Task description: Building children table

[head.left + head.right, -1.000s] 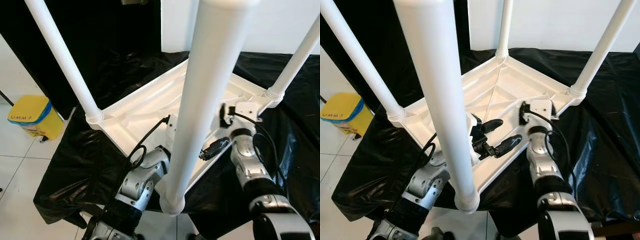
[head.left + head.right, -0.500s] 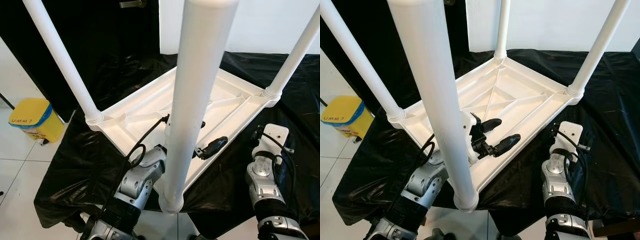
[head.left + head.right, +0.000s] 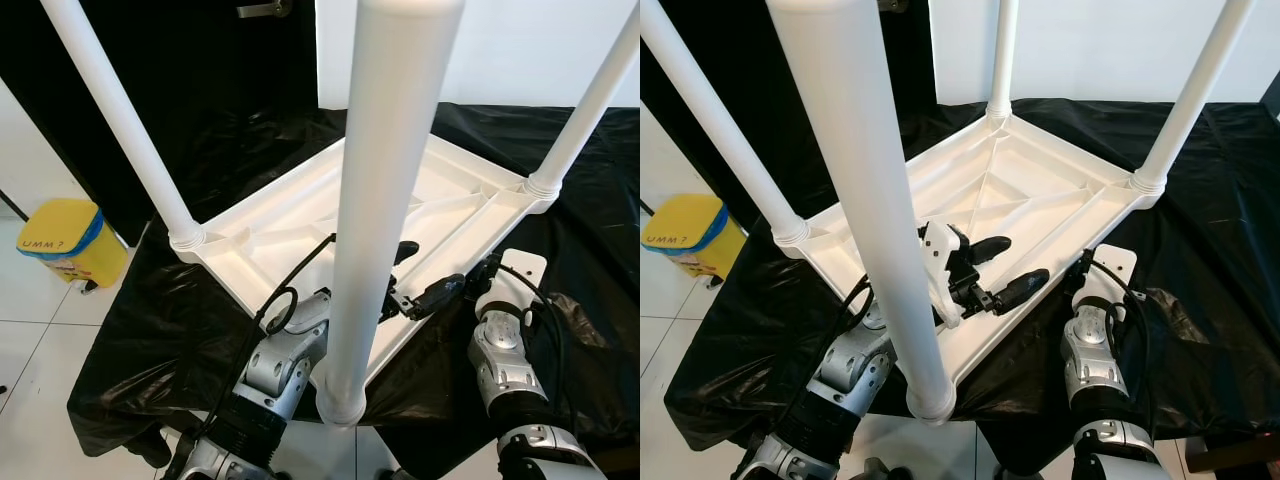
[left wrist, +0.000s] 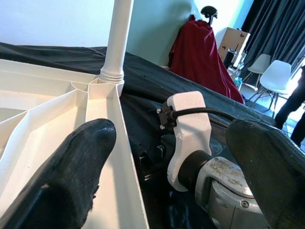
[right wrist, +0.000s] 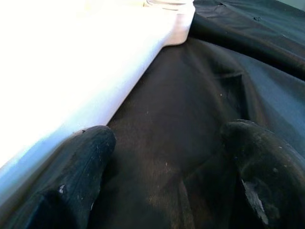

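Because the legs have to point up for fitting, the table [image 3: 1030, 190] lies upside down on the black sheet [image 3: 1200, 200], ribbed underside facing the camera, sheet probably there to keep the top from scuffing. All four white legs [image 3: 385, 190] stand in the corner sockets, so the build looks nearly done. Left end effector [image 3: 1005, 270] sits at the near long rim, one finger over the inside of the tray, the other outside over the sheet; fingers spread wide, holding nothing, straddling the rim as if to steady or grip it. Right end effector [image 5: 162, 157] is low beside the table's outer edge, near the right-hand corner, fingers wide apart over the sheet, empty, likely placed to get under or against the rim. Yellow bin [image 3: 62, 238] stands on the floor well off to the left.
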Controlling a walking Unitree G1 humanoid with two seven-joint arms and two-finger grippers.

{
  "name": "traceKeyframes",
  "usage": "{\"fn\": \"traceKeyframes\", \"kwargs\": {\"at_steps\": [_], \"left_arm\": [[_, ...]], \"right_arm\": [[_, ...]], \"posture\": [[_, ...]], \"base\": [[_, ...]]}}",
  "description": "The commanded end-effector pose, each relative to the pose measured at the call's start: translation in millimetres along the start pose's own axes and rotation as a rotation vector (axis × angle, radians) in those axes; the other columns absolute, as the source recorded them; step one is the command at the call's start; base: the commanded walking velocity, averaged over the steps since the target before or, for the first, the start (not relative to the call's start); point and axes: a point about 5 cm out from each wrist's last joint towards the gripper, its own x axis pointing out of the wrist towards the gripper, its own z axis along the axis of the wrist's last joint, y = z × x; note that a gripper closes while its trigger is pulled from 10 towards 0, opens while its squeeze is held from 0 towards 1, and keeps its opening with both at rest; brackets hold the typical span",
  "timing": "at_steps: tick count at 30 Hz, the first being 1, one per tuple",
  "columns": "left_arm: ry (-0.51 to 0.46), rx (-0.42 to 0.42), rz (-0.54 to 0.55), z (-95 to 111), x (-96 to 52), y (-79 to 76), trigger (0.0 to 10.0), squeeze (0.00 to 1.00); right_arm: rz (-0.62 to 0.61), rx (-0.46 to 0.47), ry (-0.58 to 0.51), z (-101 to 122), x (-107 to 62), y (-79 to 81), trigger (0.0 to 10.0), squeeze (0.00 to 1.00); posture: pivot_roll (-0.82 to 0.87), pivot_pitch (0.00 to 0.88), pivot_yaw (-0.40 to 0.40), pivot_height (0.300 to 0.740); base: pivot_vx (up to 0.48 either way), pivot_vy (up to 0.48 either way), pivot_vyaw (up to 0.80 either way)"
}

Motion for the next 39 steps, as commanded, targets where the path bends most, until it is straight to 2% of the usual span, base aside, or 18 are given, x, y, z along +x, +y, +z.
{"fn": "traceKeyframes", "kwargs": {"at_steps": [1,8,39], "left_arm": [[0.008,0.012,-0.008,-2,-0.6,0.7,10.0,0.00],[0.022,0.020,-0.021,-1,-2.1,2.5,10.0,0.00],[0.046,0.010,-0.033,-4,-4.6,2.1,10.0,0.00]], "right_arm": [[0.036,-0.004,0.011,0,-0.5,5.9,10.0,0.00],[0.061,0.004,0.011,0,-2.4,9.4,10.0,0.00],[0.067,0.012,0.025,-7,-14.6,4.1,10.0,0.00]], "posture": [[-0.18,0.099,0.037,0.740],[-0.20,0.107,0.053,0.740],[-0.23,0.142,0.082,0.740]], "base": [[0.000,0.000,0.00],[0.000,0.000,0.00],[0.000,0.000,0.00]]}}
